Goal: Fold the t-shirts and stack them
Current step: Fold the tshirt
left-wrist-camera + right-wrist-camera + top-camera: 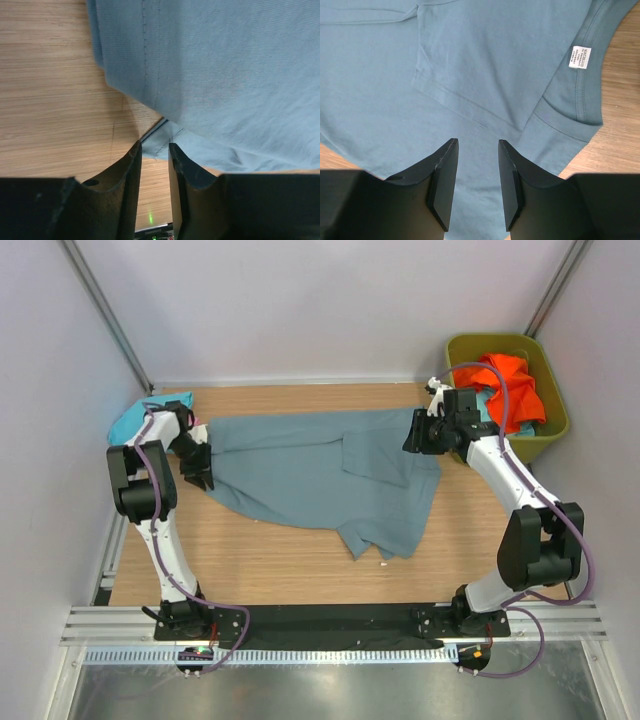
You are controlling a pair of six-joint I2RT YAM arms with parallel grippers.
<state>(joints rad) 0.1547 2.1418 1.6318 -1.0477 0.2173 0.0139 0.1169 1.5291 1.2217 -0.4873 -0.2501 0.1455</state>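
At far right corner, olive-green plastic tub (556,425) holding crumpled orange cloth t-shirt (512,388). At far left edge, bunched turquoise cloth t-shirt (126,423). Across the wooden table (280,560), large dusty grey-blue cloth t-shirt (320,475) spread out, small white label (580,57) at its collar.

Left gripper (154,146) low at the shirt's left hem, fingers only a narrow gap apart, gripping nothing. Right gripper (477,144) over the shirt's right end near the collar, fingers moderately apart, nothing between.

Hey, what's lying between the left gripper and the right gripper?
The grey-blue t-shirt, spread out, fills the stretch from the left gripper to the right gripper; the top view shows it.
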